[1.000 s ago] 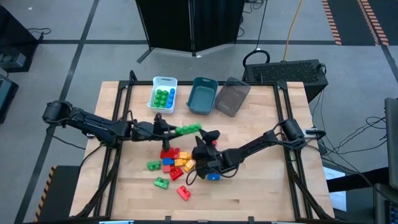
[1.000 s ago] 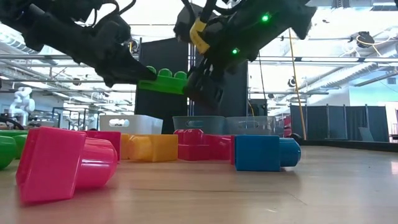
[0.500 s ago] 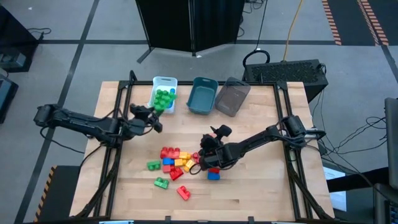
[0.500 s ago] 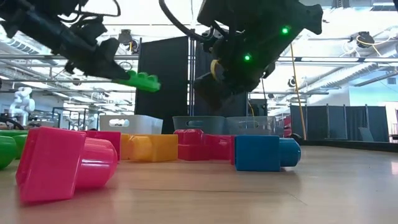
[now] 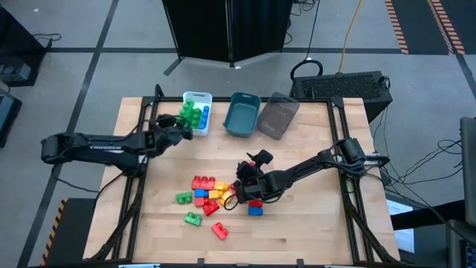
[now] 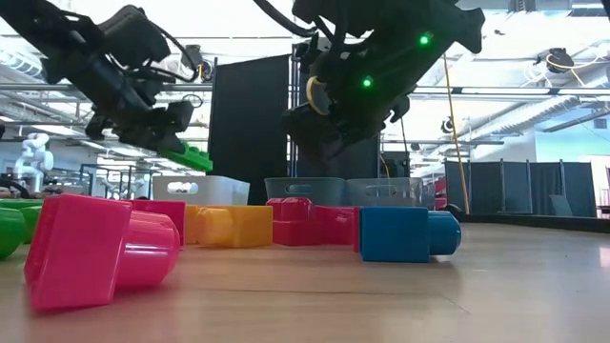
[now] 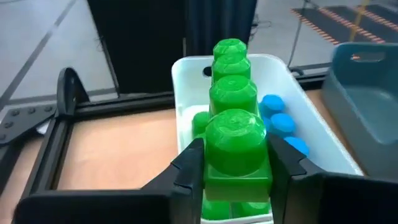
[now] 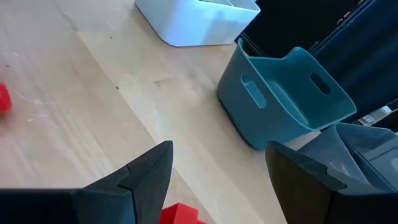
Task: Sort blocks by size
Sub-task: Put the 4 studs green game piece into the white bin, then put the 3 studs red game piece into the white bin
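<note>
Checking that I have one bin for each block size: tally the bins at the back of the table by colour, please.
white bin: 1
teal bin: 1
grey bin: 1
Total: 3

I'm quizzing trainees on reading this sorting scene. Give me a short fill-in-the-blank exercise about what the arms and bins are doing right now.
1. The left gripper is shut on a long ____ brick.
2. That brick is held above the ____ bin, which already holds green and blue bricks.
3. The teal bin stands between the white bin and the ____ bin.
4. The right gripper hangs with its fingers ____ above the loose bricks on the table.

Missing words: green; white; grey; open
</note>
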Robot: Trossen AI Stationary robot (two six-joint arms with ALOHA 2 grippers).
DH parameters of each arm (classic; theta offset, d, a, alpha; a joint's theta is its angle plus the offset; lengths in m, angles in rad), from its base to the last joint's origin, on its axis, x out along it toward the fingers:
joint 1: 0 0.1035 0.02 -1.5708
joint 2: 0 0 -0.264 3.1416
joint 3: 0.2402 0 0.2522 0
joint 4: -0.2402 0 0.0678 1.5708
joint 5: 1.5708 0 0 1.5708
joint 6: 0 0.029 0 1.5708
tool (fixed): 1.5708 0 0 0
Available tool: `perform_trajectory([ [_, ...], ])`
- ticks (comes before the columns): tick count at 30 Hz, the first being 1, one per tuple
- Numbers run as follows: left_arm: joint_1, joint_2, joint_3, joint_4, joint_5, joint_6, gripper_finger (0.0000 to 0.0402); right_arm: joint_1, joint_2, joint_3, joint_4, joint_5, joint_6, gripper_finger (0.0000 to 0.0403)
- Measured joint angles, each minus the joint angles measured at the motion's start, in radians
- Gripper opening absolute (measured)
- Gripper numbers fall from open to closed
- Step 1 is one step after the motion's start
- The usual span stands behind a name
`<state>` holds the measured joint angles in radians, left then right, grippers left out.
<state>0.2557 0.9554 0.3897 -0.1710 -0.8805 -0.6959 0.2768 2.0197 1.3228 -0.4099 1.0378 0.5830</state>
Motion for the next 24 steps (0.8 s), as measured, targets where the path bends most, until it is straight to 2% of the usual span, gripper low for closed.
perform_trajectory([
  [6, 0.043, 0.043, 0.0, 0.022, 0.043, -0.005, 0.0187, -0.001, 0.0, 0.0, -0.003, 0.0, -0.012, 0.0242],
  [9, 0.057, 0.072, 0.0, 0.046, 0.078, 0.001, 0.0217, -0.001, 0.0, 0.0, -0.003, 0.0, -0.011, 0.0242],
  [17, 0.06, 0.136, 0.0, 0.167, 0.178, 0.067, 0.0231, 0.0, 0.001, 0.0, -0.003, 0.0, -0.012, 0.0242],
  [24, 0.041, 0.107, 0.0, 0.233, 0.257, 0.146, 0.0232, 0.004, 0.001, 0.0, -0.028, 0.001, -0.043, 0.0242],
])
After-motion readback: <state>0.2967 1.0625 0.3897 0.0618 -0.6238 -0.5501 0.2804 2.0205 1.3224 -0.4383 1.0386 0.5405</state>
